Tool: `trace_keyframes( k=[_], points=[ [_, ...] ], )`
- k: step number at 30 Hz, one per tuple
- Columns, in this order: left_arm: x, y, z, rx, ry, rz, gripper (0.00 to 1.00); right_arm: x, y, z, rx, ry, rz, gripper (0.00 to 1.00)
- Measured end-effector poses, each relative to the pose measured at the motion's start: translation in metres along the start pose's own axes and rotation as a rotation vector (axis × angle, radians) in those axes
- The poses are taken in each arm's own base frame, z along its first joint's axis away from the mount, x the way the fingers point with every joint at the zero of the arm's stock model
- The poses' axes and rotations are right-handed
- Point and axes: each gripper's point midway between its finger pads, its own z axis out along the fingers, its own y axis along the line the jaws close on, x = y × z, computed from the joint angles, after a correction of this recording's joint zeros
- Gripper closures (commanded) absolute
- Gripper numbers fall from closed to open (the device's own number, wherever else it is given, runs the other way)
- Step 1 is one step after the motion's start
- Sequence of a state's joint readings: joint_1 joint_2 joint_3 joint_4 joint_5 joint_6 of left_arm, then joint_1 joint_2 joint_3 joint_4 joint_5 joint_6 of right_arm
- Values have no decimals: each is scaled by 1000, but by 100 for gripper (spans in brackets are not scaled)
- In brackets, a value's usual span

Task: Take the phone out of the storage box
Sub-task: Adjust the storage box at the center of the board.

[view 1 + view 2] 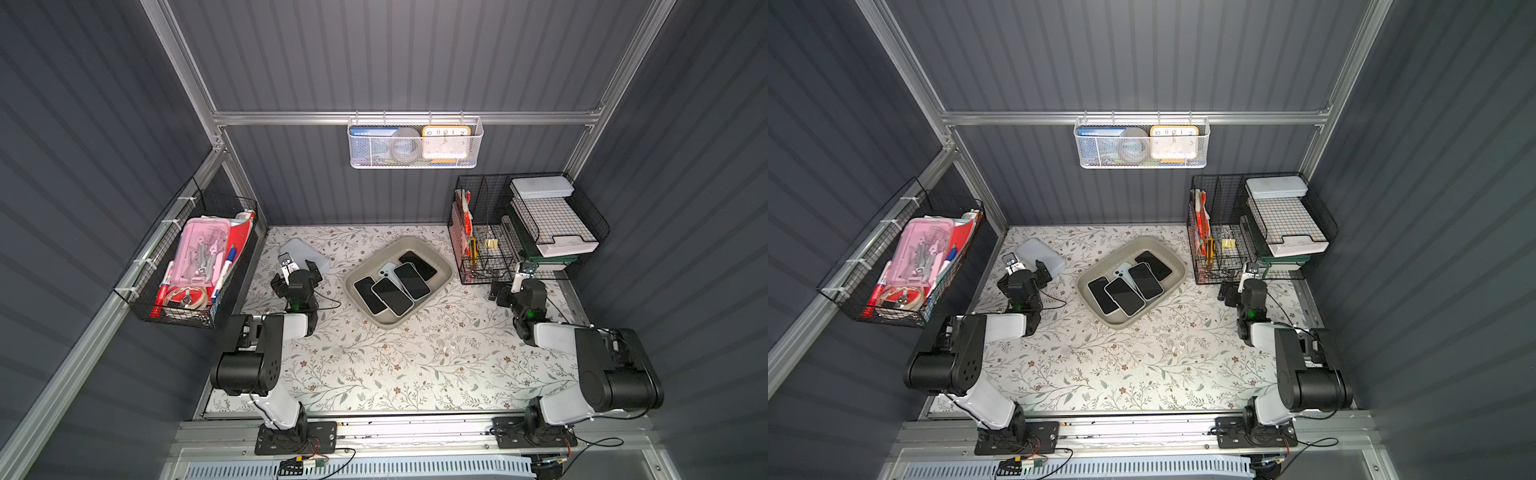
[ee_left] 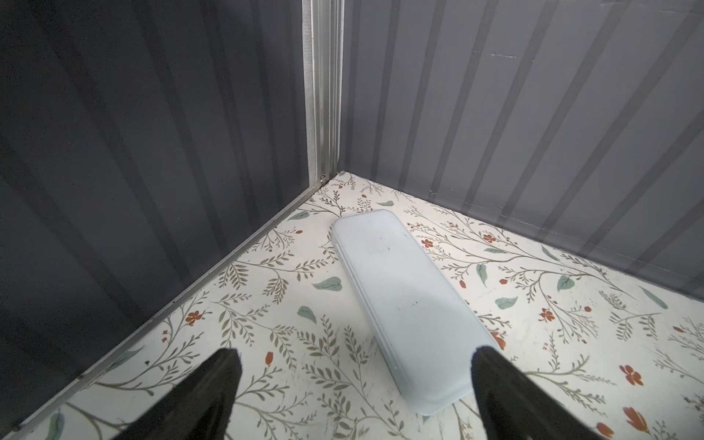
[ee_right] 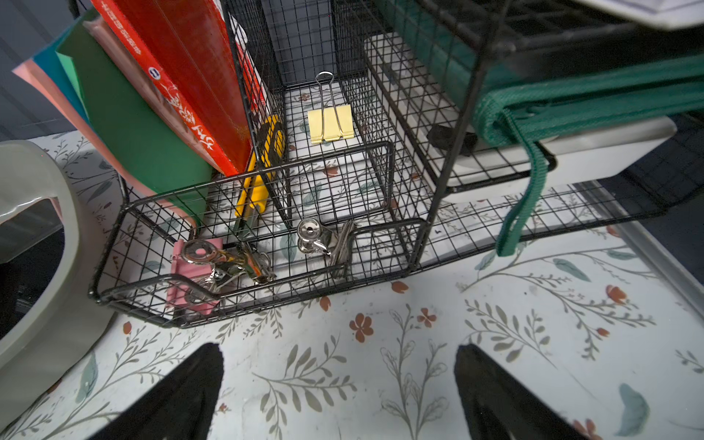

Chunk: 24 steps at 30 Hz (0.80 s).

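Left end effector point(image 2: 355, 350), rounded plastic tray point(image 1: 388, 321)

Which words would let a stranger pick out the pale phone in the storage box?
On the floral tabletop, find the grey-beige storage box in the middle. Five phones overlap inside it. The pale phone lies mid-box, partly covered, and alone shows a light blue back, not a black screen.

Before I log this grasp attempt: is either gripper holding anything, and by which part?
Nothing is held: the left gripper and right gripper are both open and empty.
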<state>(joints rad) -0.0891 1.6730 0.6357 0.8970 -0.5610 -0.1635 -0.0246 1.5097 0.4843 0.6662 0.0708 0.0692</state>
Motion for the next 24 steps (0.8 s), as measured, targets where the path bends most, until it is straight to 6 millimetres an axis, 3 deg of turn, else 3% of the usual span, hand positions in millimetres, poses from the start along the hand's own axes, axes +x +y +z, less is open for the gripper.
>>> trace_keyframes(
  k=[10,16,18,20,24],
  points=[
    [8,2,3,-28,82,7,2,-6,1,-5,2,32,1,5],
    [-2,-22,2,-7,193,17,12,-79,14,-34,-20,-26,65,6],
    [-9,-37,-4,18,228,16,12,-92,25,-47,-51,-48,74,6],
    [-18,-48,-10,48,265,-6,12,-90,42,-55,-89,-33,69,6],
    [-30,-64,-21,106,356,-74,11,-62,82,-63,-165,92,14,7]
  ],
)
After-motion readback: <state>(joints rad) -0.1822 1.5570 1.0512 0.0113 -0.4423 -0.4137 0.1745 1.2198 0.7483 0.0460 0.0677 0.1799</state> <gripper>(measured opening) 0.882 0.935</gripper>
